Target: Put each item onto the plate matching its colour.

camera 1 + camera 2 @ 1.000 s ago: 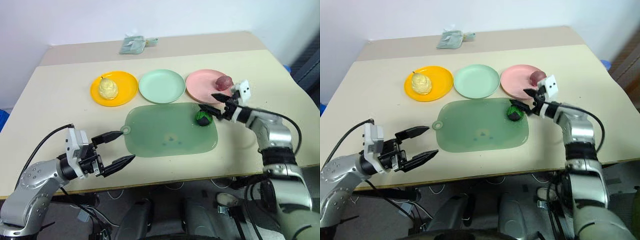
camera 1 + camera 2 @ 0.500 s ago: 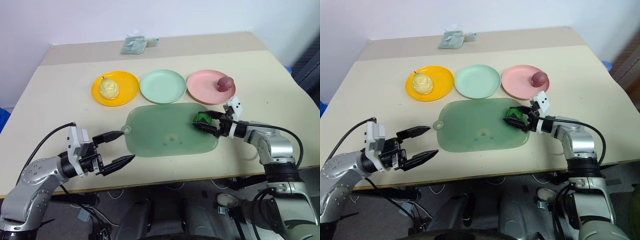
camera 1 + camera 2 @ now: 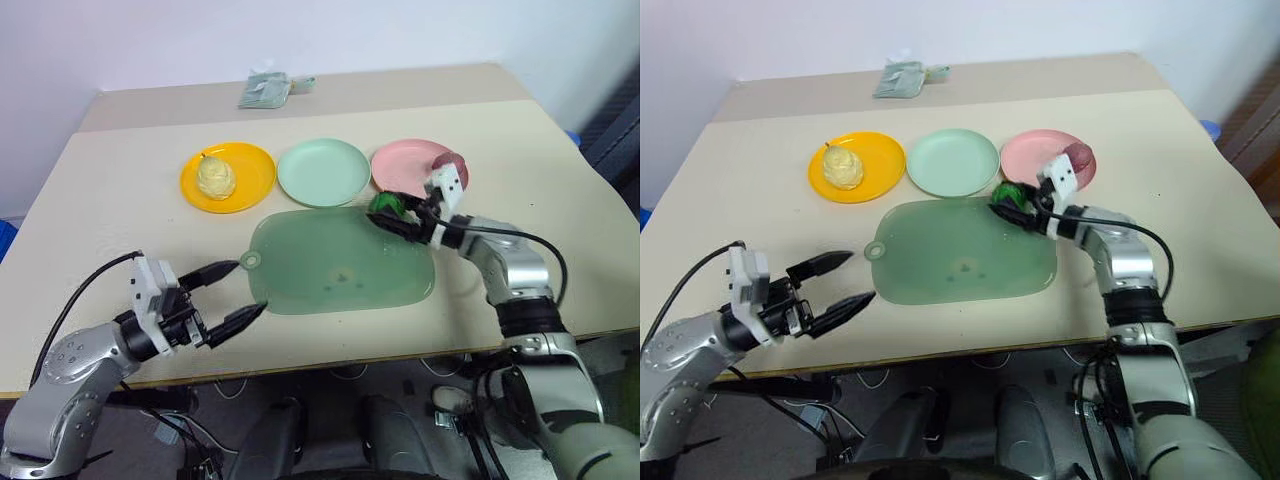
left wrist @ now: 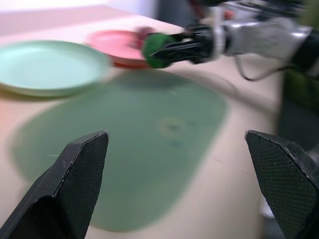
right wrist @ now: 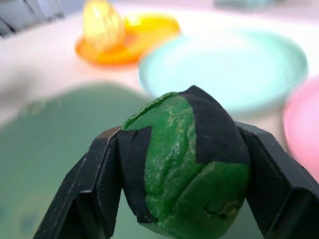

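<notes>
- My right claw [image 3: 1018, 205] is clamped on the green-and-black toy [image 5: 185, 164], one finger on each flank; the toy sits between the fingertips, lifted off the green mat [image 3: 340, 262] near the mat's far right corner.
- The toy reads as light and small. Its skin looks crinkled and slightly soft in the right wrist view, so I judge that it gives a little under the fingers rather than slipping.
- Grip point: across the widest girth, as it is held at present. A round body can roll out of two flat fingers if taken off-centre.
- I judge it not fragile; a short drop onto a plate should do no harm.
- Target: the mint green plate [image 3: 323, 172], in the middle of the row toward the far edge of the bench [image 3: 120, 210], just beyond the mat.
- The pale yellow toy [image 3: 216, 178] lies on the orange-yellow plate [image 3: 252, 180]. The maroon toy [image 3: 1077, 154] appears to rest on the pink plate [image 3: 400, 162], though my arm partly covers it.
- My left claw [image 3: 226, 294] hangs wide and empty over the near left part of the bench, well apart from the plates.
</notes>
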Controlling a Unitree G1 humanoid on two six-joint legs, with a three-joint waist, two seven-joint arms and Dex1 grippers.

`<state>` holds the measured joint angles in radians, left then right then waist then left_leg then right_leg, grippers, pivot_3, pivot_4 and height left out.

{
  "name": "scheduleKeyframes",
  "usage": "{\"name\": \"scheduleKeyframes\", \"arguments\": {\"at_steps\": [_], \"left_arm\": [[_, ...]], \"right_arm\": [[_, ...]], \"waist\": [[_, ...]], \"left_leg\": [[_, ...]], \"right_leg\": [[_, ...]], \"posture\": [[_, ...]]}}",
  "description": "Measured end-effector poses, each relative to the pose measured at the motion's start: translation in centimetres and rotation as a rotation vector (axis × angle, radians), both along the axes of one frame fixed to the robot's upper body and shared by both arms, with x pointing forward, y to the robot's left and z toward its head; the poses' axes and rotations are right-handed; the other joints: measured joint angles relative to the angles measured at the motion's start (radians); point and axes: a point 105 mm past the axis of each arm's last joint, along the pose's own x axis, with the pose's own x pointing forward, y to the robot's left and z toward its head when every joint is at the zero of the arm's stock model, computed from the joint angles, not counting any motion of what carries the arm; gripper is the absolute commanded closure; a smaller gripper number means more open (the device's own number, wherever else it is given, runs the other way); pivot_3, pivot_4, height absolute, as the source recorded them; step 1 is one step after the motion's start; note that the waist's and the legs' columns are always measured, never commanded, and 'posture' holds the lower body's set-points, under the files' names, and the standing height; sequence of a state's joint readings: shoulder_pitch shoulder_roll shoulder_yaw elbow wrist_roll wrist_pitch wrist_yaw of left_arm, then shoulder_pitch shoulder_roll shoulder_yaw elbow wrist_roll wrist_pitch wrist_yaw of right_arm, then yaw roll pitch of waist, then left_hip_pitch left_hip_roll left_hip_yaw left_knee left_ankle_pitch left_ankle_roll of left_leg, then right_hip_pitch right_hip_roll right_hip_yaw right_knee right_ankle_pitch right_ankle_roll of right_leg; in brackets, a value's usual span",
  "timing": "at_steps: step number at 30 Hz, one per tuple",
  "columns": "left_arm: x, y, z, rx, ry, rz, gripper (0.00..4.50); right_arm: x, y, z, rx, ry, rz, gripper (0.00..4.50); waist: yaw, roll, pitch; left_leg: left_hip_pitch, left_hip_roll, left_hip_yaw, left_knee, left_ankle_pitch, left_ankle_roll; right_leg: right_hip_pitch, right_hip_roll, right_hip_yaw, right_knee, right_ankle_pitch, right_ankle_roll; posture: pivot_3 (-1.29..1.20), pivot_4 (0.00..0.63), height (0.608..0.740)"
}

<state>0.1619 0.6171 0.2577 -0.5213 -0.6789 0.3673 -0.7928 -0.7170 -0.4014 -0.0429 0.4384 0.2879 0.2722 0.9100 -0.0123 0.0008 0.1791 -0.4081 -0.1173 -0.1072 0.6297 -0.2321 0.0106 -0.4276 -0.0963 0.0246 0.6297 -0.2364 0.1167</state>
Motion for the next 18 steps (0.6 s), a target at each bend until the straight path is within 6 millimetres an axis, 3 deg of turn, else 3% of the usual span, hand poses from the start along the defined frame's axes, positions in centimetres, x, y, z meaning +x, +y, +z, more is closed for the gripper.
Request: {"name": "scheduleKeyframes", "arguments": {"at_steps": [4,9,17,18], "left_arm": [[2.6,0.6,0.4,-0.020,-0.032,0.210,0.00],[4.6,0.4,0.6,-0.061,-0.041,0.379,0.00],[6.8,-0.4,0.8,-0.086,-0.091,0.580,0.00],[6.9,-0.6,0.8,-0.083,-0.094,0.590,0.00]], "right_arm": [[2.7,2.6,1.8,0.036,-0.079,-0.051,1.30],[5.4,4.3,2.1,0.042,-0.104,-0.154,1.30],[6.8,5.4,1.2,0.053,-0.088,-0.294,1.30],[6.8,5.5,0.8,0.046,-0.078,-0.300,0.76]], "waist": [[-0.001,-0.001,0.000],[0.000,-0.001,0.000],[-0.006,-0.001,0.000],[-0.006,-0.001,0.000]], "left_leg": [[0.000,0.000,0.000,0.001,0.002,-0.003],[0.000,-0.001,0.000,0.000,0.003,-0.006],[0.000,-0.001,0.000,0.000,0.004,-0.006],[0.000,-0.001,0.000,0.000,0.004,-0.006]], "right_leg": [[0.000,0.001,0.000,0.001,0.000,0.000],[0.000,0.002,0.000,0.000,0.000,0.000],[0.000,0.003,0.000,0.001,0.000,0.000],[0.000,0.003,0.000,0.001,0.000,0.000]], "posture": [[0.00,0.150,0.740],[0.00,0.150,0.740],[0.00,0.150,0.740],[0.00,0.150,0.740]]}}
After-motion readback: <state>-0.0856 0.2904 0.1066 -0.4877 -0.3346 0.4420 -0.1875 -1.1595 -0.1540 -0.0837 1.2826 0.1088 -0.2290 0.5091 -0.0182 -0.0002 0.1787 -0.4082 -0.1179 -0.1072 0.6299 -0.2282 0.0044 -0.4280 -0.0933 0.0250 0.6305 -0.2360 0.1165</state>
